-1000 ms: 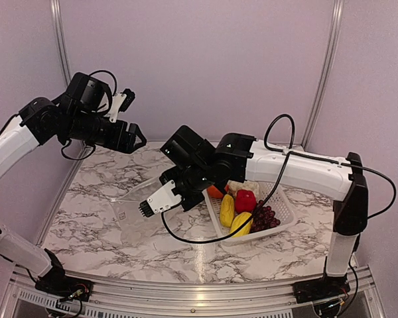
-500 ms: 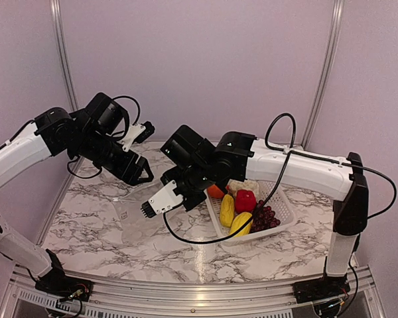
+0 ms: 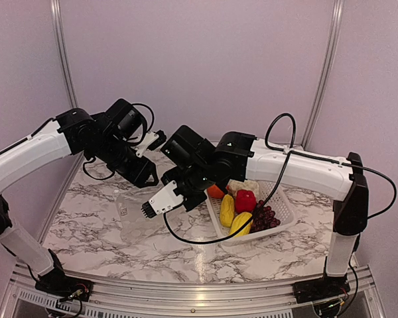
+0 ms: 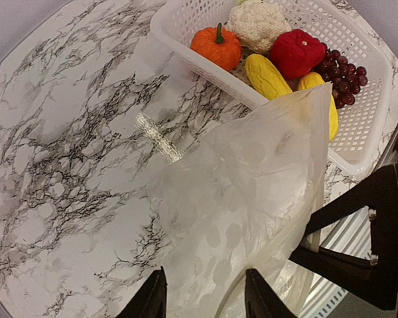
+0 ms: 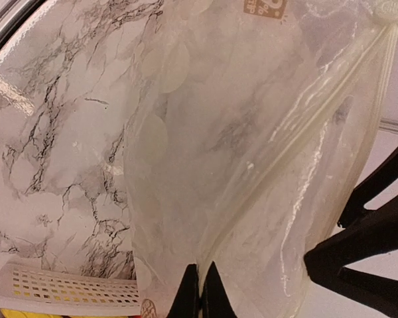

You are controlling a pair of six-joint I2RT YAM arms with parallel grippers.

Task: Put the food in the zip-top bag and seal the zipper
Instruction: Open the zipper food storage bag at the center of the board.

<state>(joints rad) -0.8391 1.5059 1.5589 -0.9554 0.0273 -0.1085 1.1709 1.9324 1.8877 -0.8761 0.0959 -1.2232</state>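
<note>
Right fingers point(image 5: 190, 298) pinch the zip-top bag point(image 5: 205, 99) at its zipper point(image 5: 295, 139).

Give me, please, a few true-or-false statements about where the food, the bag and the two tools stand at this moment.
1. The orange pumpkin lies in the white basket. True.
2. The grapes are already inside the zip-top bag. False: they lie in the basket with the other food.
3. The right tool is shut on the zip-top bag's edge. True.
4. The left tool is clamped shut. False: it stands open, close to the bag.
</note>
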